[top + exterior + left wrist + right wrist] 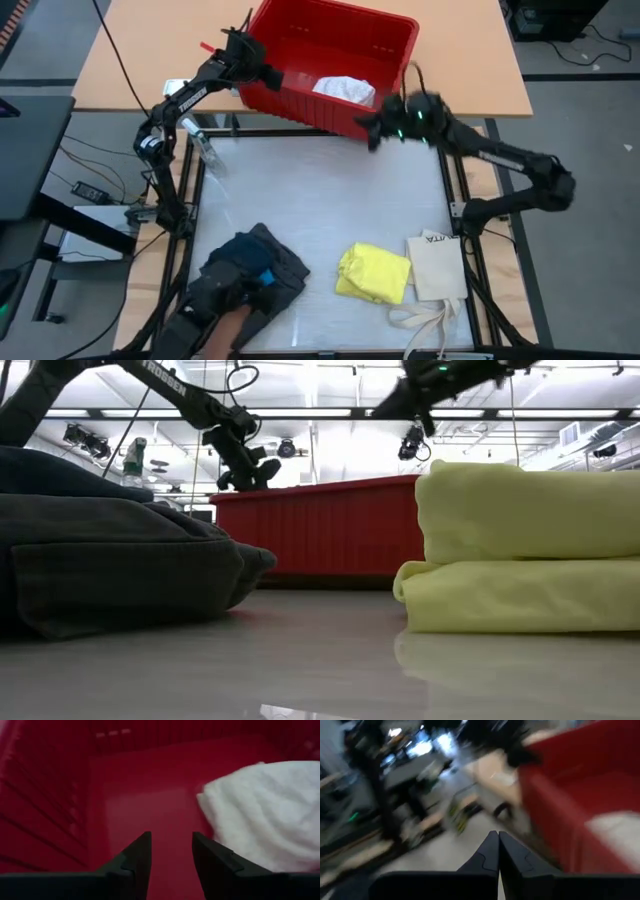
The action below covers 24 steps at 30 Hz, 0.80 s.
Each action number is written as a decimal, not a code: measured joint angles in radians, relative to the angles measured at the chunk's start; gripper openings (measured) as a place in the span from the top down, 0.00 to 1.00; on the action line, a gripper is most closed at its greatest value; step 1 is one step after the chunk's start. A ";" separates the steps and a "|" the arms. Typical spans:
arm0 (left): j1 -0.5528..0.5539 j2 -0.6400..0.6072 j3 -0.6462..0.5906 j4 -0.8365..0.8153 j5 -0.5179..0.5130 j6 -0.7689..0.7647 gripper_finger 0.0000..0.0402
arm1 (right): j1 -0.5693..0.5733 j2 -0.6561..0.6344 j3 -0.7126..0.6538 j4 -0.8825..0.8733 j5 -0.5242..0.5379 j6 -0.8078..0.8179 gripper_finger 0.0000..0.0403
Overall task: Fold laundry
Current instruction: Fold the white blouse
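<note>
Right now my left gripper [171, 851] hangs inside the red bin [300, 45], fingers partly open and empty, with the white cloth [265, 815] just ahead and off to one side, crumpled and soft; my right gripper [498, 851], fingers shut, hovers by the bin's near wall

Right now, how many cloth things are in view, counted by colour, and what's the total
Dark grey: 1, the shorts with a bit of blue cloth on them, a person's hand there
Blue: 1
Yellow: 1, the folded piece
White: 1, in the red bin
Cream: 1, the tote bag
Total: 5
</note>
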 joint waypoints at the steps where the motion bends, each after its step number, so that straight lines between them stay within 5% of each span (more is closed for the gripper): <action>1: 0.000 0.006 0.003 -0.010 0.022 -0.013 0.64 | -0.018 0.039 0.053 0.003 0.013 0.000 0.98; 8: -0.070 0.007 0.002 -0.067 0.224 -0.053 0.64 | -0.101 0.289 0.381 -0.097 0.034 -0.051 0.98; 13: -0.163 -0.008 -0.004 -0.090 0.277 -0.064 0.64 | -0.139 0.418 0.548 -0.305 0.116 -0.172 0.98; 18: -0.240 -0.005 -0.007 -0.090 0.429 -0.076 0.64 | -0.178 0.496 0.597 -0.481 0.132 -0.225 0.98; 24: -0.274 -0.031 -0.008 -0.055 0.424 -0.030 0.64 | -0.226 0.497 0.590 -0.658 0.152 -0.244 0.98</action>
